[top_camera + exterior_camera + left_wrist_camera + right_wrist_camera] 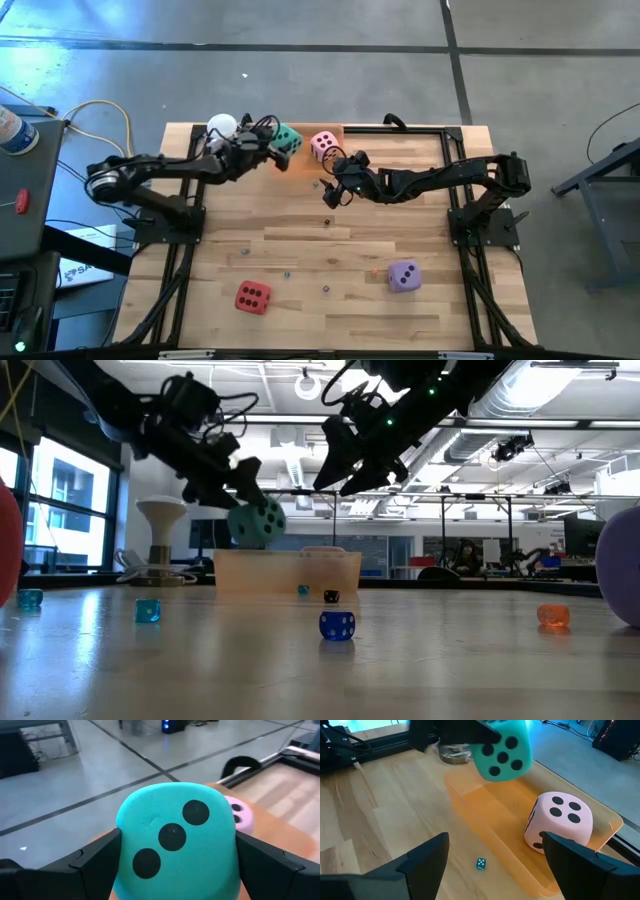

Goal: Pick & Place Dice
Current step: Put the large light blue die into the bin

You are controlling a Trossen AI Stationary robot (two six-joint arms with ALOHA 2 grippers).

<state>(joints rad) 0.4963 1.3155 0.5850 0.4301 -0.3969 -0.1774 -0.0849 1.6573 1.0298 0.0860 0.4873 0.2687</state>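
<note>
My left gripper (pixel 278 146) is shut on the teal green die (pixel 175 845), held in the air over the left end of the orange tray (pixel 485 805) at the table's far edge. The pink die (pixel 560 822) rests on one face inside that tray. My right gripper (pixel 495 870) hangs open just in front of the tray, with nothing between its fingers. The red die (pixel 252 296) and the purple die (pixel 403 275) lie on the table near its front edge. My left gripper pinches the teal die by two opposite side faces (pixel 122 845), one finger (pixel 95 862) on each. The fingers reach in about level from the table's left, tipped slightly down. The die is lifted clear above the tray, its three-pip face toward the wrist camera.
A white-topped clear object (pixel 222 127) stands at the far left corner beside the tray. Several tiny dice are scattered over the table, among them a blue one (pixel 337 625), an orange one (pixel 552 616) and a teal one (pixel 480 864) below my right gripper.
</note>
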